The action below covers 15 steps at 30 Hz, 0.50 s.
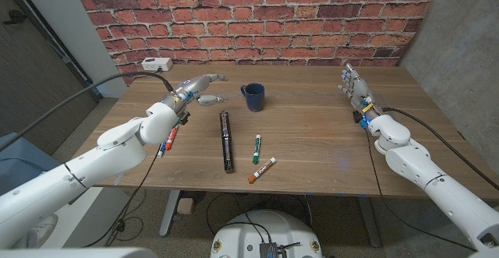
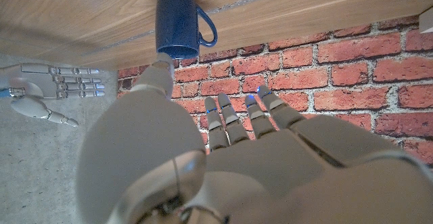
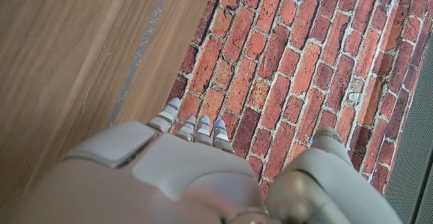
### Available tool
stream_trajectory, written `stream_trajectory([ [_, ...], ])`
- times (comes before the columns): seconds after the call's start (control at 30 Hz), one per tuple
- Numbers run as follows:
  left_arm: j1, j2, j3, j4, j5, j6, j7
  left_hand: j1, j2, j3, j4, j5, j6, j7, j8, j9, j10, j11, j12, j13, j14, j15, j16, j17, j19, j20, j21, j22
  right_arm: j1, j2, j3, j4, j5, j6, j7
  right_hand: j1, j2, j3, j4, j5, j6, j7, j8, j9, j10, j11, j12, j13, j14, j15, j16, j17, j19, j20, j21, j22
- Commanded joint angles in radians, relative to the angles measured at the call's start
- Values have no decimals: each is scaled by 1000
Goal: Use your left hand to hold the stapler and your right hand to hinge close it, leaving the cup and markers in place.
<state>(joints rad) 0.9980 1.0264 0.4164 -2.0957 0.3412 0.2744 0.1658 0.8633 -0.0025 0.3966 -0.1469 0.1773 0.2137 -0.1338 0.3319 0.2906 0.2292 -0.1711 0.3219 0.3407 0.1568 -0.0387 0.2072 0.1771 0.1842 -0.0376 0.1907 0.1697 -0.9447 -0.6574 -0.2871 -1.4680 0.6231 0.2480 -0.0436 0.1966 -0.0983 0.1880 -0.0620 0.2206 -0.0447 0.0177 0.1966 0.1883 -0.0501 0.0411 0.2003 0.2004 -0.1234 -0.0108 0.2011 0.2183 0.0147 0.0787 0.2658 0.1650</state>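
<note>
Stapler point(image 1: 226, 140) lies hinged open among markers point(image 1: 256, 148); both hands, left hand point(image 1: 196, 87) and right hand point(image 1: 355, 86), released and empty; a careless reach risks knocking cup point(image 1: 252, 97) or markers.

The worktop point(image 1: 312, 145) is smooth matt wood with a fine grain, and the wall point(image 1: 257, 16) behind it is rough red brick with pale mortar. The cup point(image 1: 252, 97) looks like glossy dark blue ceramic, and the stapler point(image 1: 226, 139) is dark with a dull metallic sheen. Both hands point(image 2: 223, 170) point(image 3: 176, 176) have smooth, matt grey plastic shells, and the markers point(image 1: 256, 148) look like white plastic.
</note>
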Motion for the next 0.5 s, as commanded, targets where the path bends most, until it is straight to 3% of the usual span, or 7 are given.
stream_trajectory([
  [0.03, -14, 9, 33, -27, 152, 55, -19, 6, -7, -10, 0, 5, -9, -3, -5, 4, 7, 4, 6, 10, 37, -120, 14, 4, 18, -17, 6, 2, 3, 0, 0, 6, -3, -4, -3, 4, 4, -5, -2, -1, 3, 1, 1, 2, 0, -4, 5, 0, 2, -1, 7, 0, 5, 0, -8, 5],
  [0.27, -48, 12, 65, -32, 235, 63, -74, 5, -14, -20, -1, 5, 3, -12, 1, 3, 12, 0, 8, 16, 54, -129, 19, 7, 22, -22, 6, 2, 4, 2, -1, 11, -5, -2, -2, 4, 6, -5, -3, -1, 2, 2, 1, 2, -2, -5, 5, 0, 2, -1, 8, -1, 6, 0, -11, 5],
  [0.5, -68, 2, 81, -30, 299, 53, -100, 7, -16, -35, -1, 9, 27, -6, 12, 1, 17, -4, 8, 27, 28, -126, 7, 12, 46, -29, 12, 3, 4, 5, 2, 15, 1, 5, 0, 5, 6, -7, -4, -1, 2, 2, 0, 2, -3, -3, 4, 0, 2, -1, 8, -2, 6, 0, -15, 6],
])
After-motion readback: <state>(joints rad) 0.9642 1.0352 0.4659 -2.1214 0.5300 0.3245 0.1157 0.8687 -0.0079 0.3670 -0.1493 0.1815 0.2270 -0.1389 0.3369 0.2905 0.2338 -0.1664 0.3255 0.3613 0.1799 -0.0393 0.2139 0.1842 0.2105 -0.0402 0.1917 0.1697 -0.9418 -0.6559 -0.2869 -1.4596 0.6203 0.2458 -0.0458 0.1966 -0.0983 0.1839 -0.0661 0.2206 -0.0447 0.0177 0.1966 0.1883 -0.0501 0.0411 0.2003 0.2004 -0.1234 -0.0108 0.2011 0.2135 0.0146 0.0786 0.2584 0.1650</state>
